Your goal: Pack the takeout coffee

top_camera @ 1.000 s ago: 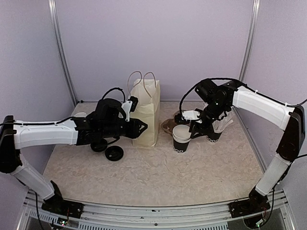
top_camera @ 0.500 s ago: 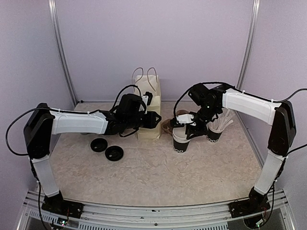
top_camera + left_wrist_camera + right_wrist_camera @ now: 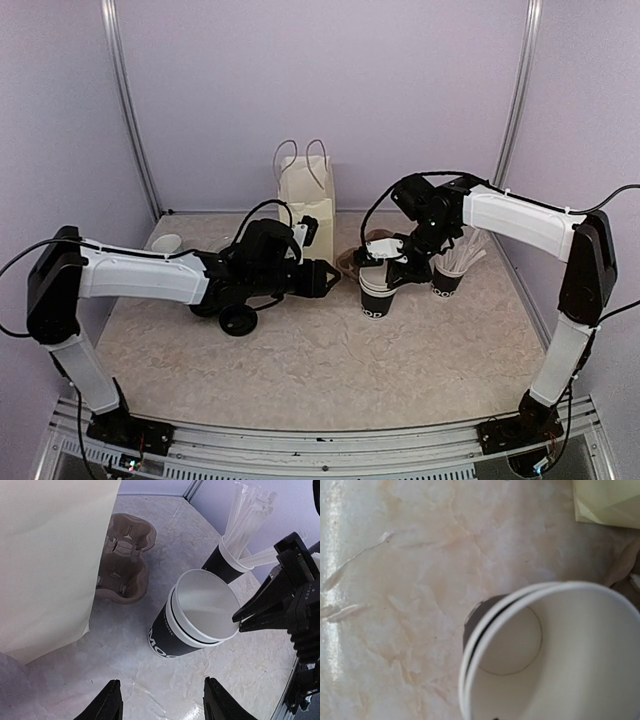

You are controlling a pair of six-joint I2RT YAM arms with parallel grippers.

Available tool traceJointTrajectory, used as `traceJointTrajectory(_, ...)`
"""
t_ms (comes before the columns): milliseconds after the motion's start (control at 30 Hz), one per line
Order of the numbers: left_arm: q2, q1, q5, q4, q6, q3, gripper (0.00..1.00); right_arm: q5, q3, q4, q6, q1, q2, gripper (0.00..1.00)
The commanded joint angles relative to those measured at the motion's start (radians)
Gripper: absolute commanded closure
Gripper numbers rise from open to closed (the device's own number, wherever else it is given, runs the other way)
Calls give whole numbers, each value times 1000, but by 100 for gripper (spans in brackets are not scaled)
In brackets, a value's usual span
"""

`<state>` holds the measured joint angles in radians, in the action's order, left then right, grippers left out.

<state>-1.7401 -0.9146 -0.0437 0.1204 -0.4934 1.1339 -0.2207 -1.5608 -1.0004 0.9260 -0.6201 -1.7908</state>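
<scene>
R gripper [image 3: 238, 621] is narrow, pinched on the rim of the inner cup [image 3: 202, 597]. That cup sits nested in the outer cup [image 3: 162, 640]. Both stand upright on the counter [image 3: 330, 370], btwn the carrier [image 3: 125, 555] and the straw cup [image 3: 220, 565]. L gripper [image 3: 162, 702] is wide w/ nothing in it, aimed at the outer cup's side and apart from it.

Step in hand, as I read it: splitting the two stacked cups. Next move prob needs L to close round the outer cup's body and hold it down while R lifts the inner one straight up — a tilted pull could tip the pair.

Containers:
- Both cups are empty, white inside, no lids on.
- One black lid [image 3: 238, 320] lies flat on the counter by the L arm; a second seems half hidden behind that arm.
- Straw cup is full of white straws.
- Carrier pockets are empty.
- Paper bag [image 3: 308, 200] stands upright behind — inside not visible.
</scene>
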Motion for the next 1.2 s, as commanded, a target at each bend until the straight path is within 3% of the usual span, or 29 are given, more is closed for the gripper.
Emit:
traceJointTrajectory(0, 70, -16, -24, 16, -33, -64, 45, 10, 10, 6, 2, -20, -13, 88)
traceJointTrajectory(400, 93, -16, -66, 0, -9, -82, 45, 42, 10, -9, 11, -40, -29, 85)
traceJointTrajectory(633, 98, -16, -68, 12, -13, -102, 45, 37, -7, -32, 8, -43, -44, 99)
traceJointTrajectory(767, 116, -33, -91, 61, 15, -141, 44, 5, -65, -69, -14, -42, -47, 100)
traceJointTrajectory(833, 130, -71, -141, 122, 85, -171, 40, -18, -114, -99, -30, -43, -46, 100)
traceJointTrajectory(900, 138, -115, -213, 156, 147, -178, 28, -47, -176, -140, -52, -42, -51, 100)
traceJointTrajectory(967, 120, -126, -259, 119, 124, -135, 21, -73, -226, -180, -79, -43, -54, 100)
traceJointTrajectory(1167, 10, -95, -169, 32, -86, 23, 27, -83, -246, -181, -136, -43, -21, 100)
